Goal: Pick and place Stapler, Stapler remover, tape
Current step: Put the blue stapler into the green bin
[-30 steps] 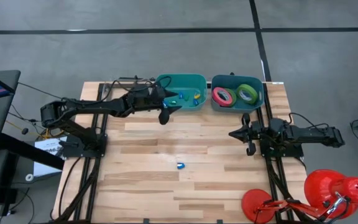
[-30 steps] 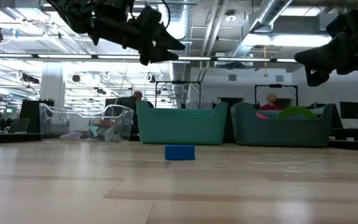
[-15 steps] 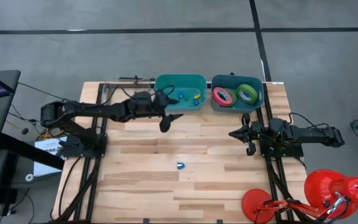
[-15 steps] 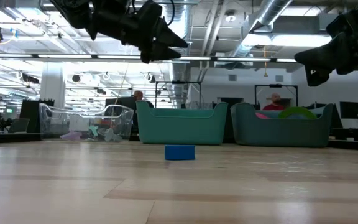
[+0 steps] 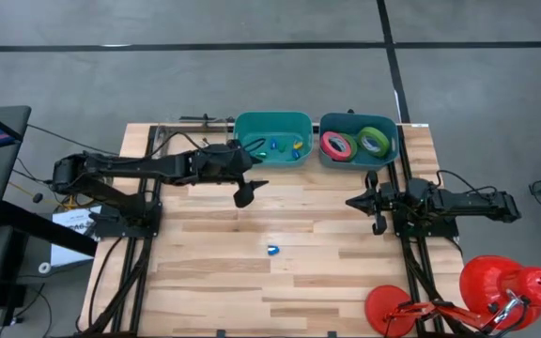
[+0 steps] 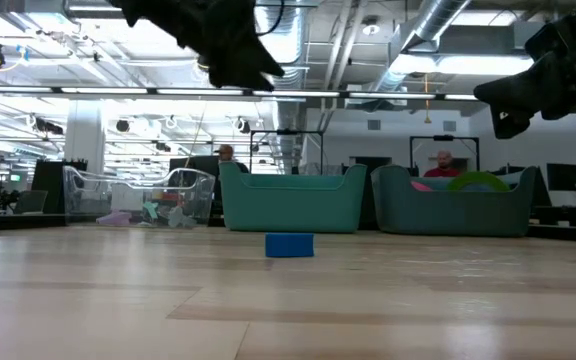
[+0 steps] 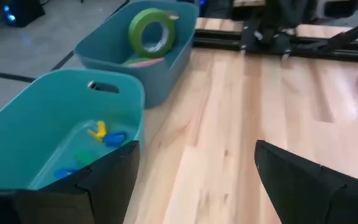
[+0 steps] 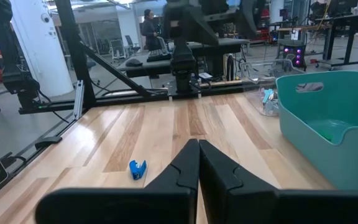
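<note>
A small blue stapler remover lies alone on the wooden table, seen also in the low view and the right wrist view. The teal bin holds small yellow, blue and green pieces; which is a stapler I cannot tell. The grey-blue bin holds a pink-red tape roll and two green tape rolls. My left gripper hovers open and empty just in front of the teal bin, its fingers wide apart. My right gripper waits shut at the right.
Both bins stand side by side along the table's far edge. A red lamp-like object sits off the near right corner. Bare wood lies between the bins and the blue remover. People show in the room beyond, and a clear basket stands left of the teal bin.
My left gripper has drawn back from the teal bin's near wall toward the table's near edge, rising a little in the low view. It stays open and empty. The blue remover has not moved.
</note>
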{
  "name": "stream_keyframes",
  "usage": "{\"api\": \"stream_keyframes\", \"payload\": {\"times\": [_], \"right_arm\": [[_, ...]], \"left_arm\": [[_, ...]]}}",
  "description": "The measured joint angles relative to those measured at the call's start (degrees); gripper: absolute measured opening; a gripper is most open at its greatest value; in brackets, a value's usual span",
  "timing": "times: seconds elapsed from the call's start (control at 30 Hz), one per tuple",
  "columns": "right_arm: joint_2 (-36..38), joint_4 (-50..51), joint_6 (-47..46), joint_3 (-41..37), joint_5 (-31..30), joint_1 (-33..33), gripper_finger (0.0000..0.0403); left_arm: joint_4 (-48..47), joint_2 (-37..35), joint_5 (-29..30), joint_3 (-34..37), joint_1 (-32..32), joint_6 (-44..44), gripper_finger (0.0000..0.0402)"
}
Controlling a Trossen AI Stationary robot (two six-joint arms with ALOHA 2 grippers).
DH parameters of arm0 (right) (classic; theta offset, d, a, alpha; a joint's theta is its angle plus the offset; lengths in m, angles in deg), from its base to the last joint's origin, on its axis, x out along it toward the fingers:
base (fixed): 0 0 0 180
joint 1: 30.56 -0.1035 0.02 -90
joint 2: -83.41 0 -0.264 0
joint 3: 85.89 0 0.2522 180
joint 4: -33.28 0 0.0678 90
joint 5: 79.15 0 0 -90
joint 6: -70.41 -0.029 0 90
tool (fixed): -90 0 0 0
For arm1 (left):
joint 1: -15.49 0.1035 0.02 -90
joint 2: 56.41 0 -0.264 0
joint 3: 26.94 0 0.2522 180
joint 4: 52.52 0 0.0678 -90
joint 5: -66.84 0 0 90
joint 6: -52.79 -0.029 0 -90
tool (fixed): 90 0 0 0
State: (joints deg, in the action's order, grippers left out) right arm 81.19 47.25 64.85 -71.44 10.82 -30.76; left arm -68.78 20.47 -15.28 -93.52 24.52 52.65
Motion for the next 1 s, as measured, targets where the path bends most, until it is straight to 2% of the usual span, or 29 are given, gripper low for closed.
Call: {"api": "stream_keyframes", "payload": {"times": [0.37,0.67,0.8,1.0], "right_arm": [[0.0,0.0,-0.01,0.01,-0.01,0.0,0.0],[0.0,0.0,-0.01,0.02,0.02,0.01,0.0],[-0.01,0.0,0.0,0.0,0.02,0.0,0.0],[-0.01,0.0,0.0,0.0,0.01,0.0,0.0]], "left_arm": [[-1.9,0.18,-0.14,-4.95,-3.54,-2.09,0.0307],[-14.54,2.72,0.05,-11.76,-7.52,-2.58,0.0307],[-17.48,2.85,2.81,-13.55,-10.9,-2.47,0.0307],[-18.57,4.4,4.3,-14.54,-15.2,3.47,0.0307]]}}
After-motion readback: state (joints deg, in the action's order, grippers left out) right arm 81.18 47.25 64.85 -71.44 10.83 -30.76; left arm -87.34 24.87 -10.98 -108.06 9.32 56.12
